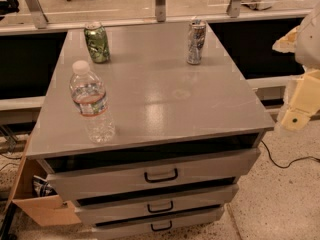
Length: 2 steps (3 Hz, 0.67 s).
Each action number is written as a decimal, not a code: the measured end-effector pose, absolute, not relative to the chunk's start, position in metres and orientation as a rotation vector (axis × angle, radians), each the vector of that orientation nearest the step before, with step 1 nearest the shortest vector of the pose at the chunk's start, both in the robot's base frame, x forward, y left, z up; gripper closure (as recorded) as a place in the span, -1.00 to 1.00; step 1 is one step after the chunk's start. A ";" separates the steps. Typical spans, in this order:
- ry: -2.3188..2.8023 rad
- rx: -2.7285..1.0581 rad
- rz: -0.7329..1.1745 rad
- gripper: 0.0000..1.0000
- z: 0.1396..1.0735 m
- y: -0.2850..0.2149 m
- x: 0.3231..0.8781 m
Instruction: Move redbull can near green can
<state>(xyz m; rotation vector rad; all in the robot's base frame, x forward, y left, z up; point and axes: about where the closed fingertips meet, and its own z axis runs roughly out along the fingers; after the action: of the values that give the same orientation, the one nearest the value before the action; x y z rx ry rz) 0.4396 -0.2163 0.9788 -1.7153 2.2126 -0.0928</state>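
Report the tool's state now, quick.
The tool: open; it hangs to the right of the cabinet, apart from the redbull can.
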 end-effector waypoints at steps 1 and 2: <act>2.150 -1.653 -0.040 -1.00 0.974 -0.219 0.471; 2.069 -1.571 -0.010 -1.00 0.968 -0.216 0.531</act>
<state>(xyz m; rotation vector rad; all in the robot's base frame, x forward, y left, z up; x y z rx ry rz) 0.5307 -0.2157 0.9676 -1.5708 2.0692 -0.0098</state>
